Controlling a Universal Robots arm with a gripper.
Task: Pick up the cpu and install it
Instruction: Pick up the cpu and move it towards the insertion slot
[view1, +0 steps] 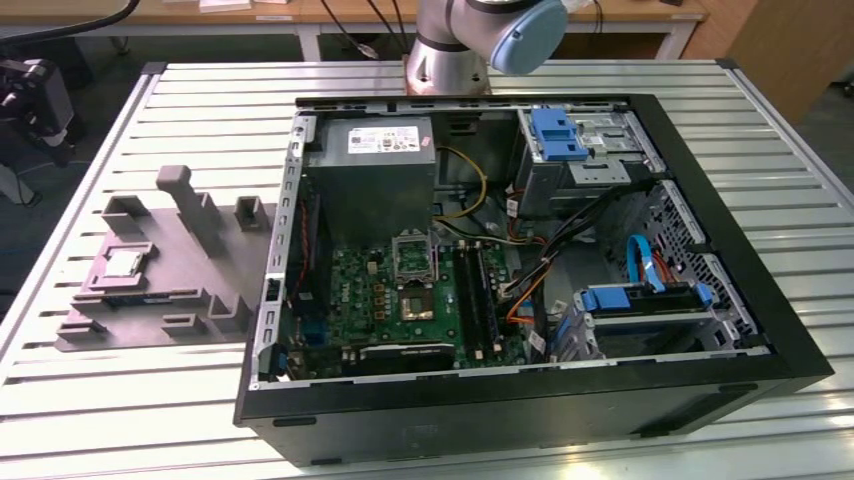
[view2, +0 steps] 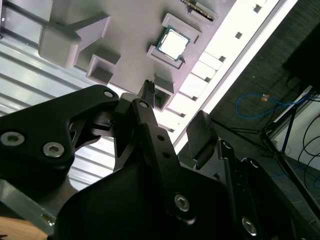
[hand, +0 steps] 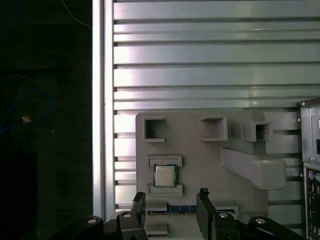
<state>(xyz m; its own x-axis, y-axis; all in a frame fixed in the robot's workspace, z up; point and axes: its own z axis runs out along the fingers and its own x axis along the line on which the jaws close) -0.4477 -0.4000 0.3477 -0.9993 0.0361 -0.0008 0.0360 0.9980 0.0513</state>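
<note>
While the cpu (hand: 165, 175) sits in its slot on the grey holder (hand: 200, 155), the gripper (hand: 171, 200) hovers near it, fingers spread apart, empty. Open computer case (view1: 534, 405) beside.

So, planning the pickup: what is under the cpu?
The cpu lies on the grey fixture plate, seated between two raised lips. The surface directly beneath is hidden by the cpu itself.

cpu (hand: 165, 175): silvery metal lid, dull satin sheen. Holder tray (hand: 200, 160): smooth matt grey plastic. Desk (hand: 200, 75): ribbed bare aluminium, glossy, throws glare. Pincer (hand: 171, 196): matt black, bright metal screws (view2: 52, 148). PC case (view1: 534, 410): matt black shell, bare sheet metal inside, blue plastic clips (view1: 557, 135).
</note>
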